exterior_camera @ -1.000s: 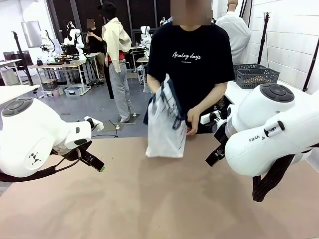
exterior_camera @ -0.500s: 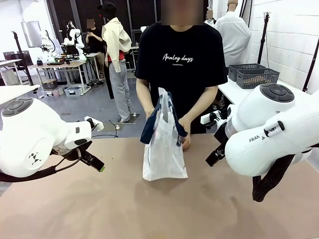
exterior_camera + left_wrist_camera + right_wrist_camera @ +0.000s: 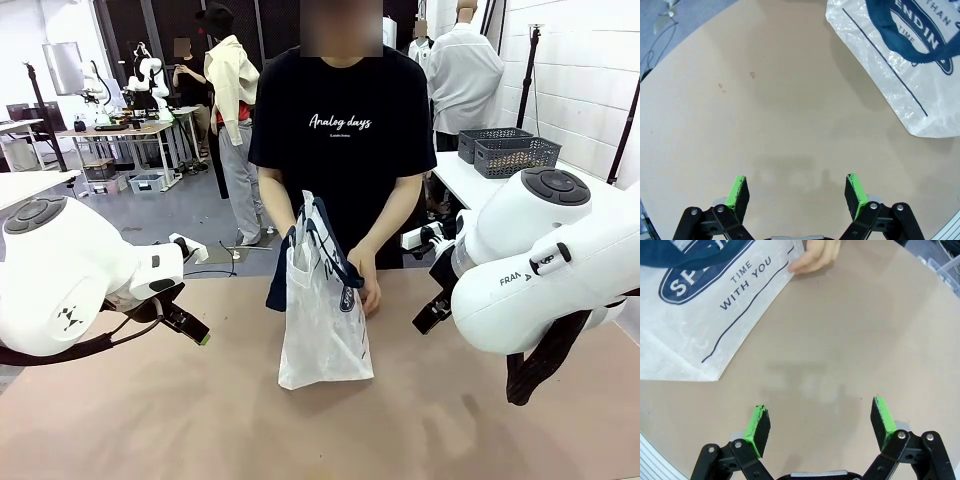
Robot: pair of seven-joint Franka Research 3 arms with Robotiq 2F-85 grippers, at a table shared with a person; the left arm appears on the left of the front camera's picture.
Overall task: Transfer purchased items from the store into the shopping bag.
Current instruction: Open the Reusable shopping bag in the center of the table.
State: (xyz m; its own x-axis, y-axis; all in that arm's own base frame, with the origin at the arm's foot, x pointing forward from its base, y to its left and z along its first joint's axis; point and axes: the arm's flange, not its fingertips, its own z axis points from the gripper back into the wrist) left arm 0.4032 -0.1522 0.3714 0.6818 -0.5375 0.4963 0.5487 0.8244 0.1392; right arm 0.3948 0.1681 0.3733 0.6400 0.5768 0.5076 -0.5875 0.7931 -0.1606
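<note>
Across the worktop (image 3: 320, 440), the person (image 3: 340, 130) had stepped toward our left side over the last second. The shopping bag (image 3: 325, 320) had come with them. It had been held up off the surface a moment before. Now it stood upright on the middle of the worktop, nearer to us, with its navy handles drooping over its mouth. One of the person's hands (image 3: 368, 293) rested at the bag's far edge.

We judged this to be the setting-up step. The bag was being placed and steadied for loading, and it looked slack and flat, so the transfer itself had not yet begun. Two dark grey baskets (image 3: 510, 150) sat on a side table behind our right arm, and we could not tell whether either was the store.

Our left tool (image 3: 797, 187) hung over bare worktop, its green pads spread wide and pinching nothing, with the bag's bottom corner well apart ahead of it. Our right tool (image 3: 822, 420) was likewise spread wide and empty, short of the bag's printed side.
</note>
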